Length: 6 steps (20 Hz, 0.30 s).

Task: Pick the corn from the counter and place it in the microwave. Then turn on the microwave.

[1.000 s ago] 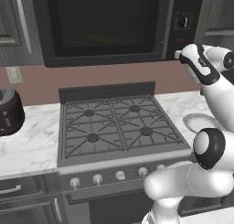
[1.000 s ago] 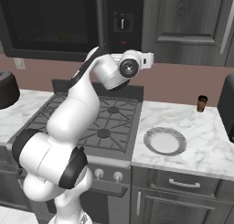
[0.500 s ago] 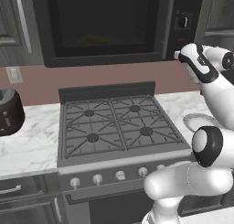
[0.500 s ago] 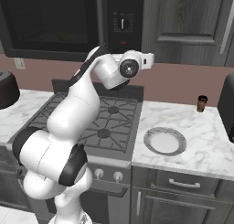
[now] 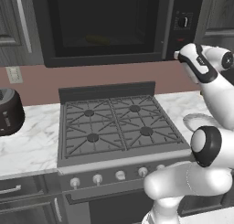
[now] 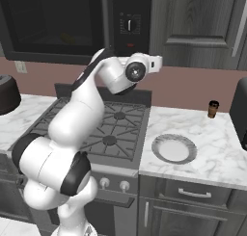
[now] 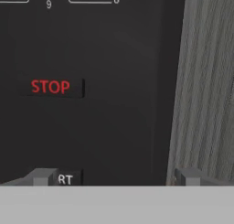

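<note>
The microwave (image 5: 109, 26) hangs above the stove with its dark glass door closed. Through the glass the yellow corn (image 5: 98, 39) lies inside, also faint as the corn (image 6: 67, 38) in the right base view. My gripper (image 5: 177, 55) is raised to the lower part of the side control panel (image 5: 183, 29), below the round knob (image 6: 129, 25). In the hand view the gripper (image 7: 116, 177) is open and empty, very close to the panel. Its left fingertip (image 7: 43, 176) sits beside the START button (image 7: 65, 179), with the red STOP button (image 7: 50, 87) above.
A grey gas stove (image 5: 116, 125) lies below the microwave. The marble counter (image 6: 212, 138) to its right carries a round plate (image 6: 173, 148) and a small brown bottle (image 6: 212, 108). A dark pot (image 5: 8, 111) stands on the left counter. A grey cabinet door (image 7: 205, 90) borders the panel.
</note>
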Available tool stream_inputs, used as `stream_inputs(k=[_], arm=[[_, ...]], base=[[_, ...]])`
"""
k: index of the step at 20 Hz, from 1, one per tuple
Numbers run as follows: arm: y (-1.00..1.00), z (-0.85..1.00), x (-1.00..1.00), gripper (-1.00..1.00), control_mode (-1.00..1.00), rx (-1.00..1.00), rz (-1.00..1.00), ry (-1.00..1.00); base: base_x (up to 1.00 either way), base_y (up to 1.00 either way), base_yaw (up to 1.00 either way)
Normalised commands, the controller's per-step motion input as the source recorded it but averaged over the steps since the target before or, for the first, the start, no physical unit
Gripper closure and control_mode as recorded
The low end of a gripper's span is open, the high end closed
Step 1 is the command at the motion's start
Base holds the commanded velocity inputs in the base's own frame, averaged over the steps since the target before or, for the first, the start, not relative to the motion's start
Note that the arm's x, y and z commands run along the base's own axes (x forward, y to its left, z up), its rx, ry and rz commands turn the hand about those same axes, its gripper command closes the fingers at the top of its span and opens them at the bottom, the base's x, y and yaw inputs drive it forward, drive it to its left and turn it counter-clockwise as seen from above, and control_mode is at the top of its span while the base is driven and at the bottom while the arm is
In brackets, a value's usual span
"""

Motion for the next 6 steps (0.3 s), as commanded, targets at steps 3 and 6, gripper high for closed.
stream_inputs(k=[3, 6], arm=[[0.0, 0.0, 0.0, -1.0, -1.0, 0.0, 0.0, 0.0], [0.0, 0.0, 0.0, -1.0, -1.0, 0.0, 0.0, 0.0]], base=[[0.0, 0.0, 0.0], [0.0, 0.0, 0.0]])
